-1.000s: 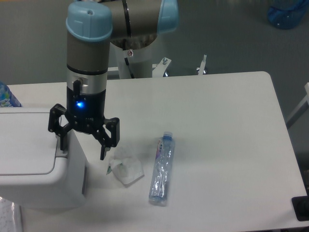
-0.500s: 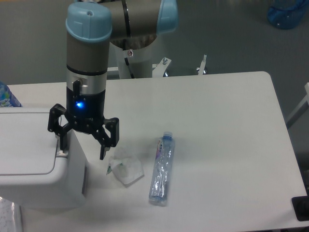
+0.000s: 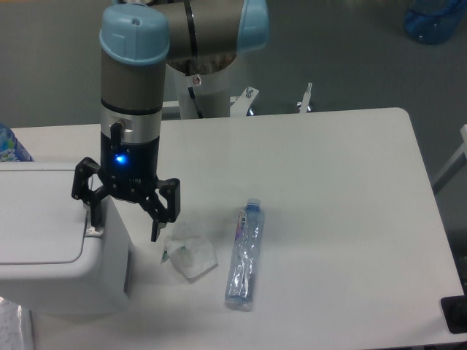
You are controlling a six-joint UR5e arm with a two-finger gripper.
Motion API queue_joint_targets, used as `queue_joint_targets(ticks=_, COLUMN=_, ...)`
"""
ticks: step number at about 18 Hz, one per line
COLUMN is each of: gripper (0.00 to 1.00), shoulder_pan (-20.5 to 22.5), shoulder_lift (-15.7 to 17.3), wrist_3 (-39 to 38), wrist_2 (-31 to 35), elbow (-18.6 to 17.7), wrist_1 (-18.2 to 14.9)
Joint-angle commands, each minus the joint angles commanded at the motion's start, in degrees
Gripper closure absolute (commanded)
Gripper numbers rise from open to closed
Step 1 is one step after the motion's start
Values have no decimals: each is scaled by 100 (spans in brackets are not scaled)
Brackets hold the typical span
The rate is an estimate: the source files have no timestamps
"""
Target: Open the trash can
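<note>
Gripper (image 3: 124, 211) spread wide, nothing held, and I have it hanging at the right-hand edge of the trash can (image 3: 44, 248), which sits at the left end of the worktop (image 3: 328, 182) and runs out of frame on that side. One finger (image 3: 91, 211) is down over the can's top right beside the inset lid, about where the push tab should be, though the finger hides most of that spot and I cannot tell whether it is touching; the other finger (image 3: 159, 215) hangs off the can's side, above the worktop. The lid looks flat and closed, so I judge this to be the lining-up step, with the press itself not yet made. Next I would want a short, straight push down through that inner finger onto the tab, kept vertical so it does not skid off the rim. A crumpled wrapper (image 3: 190, 251) and a plastic bottle (image 3: 244, 255) lie to the right, apart from the can and out of the way.
</note>
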Motion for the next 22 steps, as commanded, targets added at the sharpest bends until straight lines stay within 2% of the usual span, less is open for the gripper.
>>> queue_joint_targets(ticks=7, gripper=0, shoulder_pan=0, shoulder_lift=-18, wrist_3=-18, wrist_2=-9, elbow=88, wrist_1=-9)
queue_joint_targets(ticks=12, gripper=0, shoulder_pan=123, shoulder_lift=-9, wrist_3=53, wrist_2=44, elbow=465, wrist_1=-17)
queue_joint_targets(ticks=15, gripper=0, shoulder_pan=307, shoulder_lift=9, wrist_3=140, wrist_2=604, elbow=501, wrist_1=-52)
queue_joint_targets(ticks=19, gripper=0, shoulder_pan=422, shoulder_lift=-9, wrist_3=728, wrist_2=1238, elbow=484, wrist_1=-97)
queue_joint_targets(ticks=22, gripper=0, shoulder_pan=632, shoulder_lift=-9, wrist_3=1045, wrist_2=1336, elbow=466, wrist_1=-254)
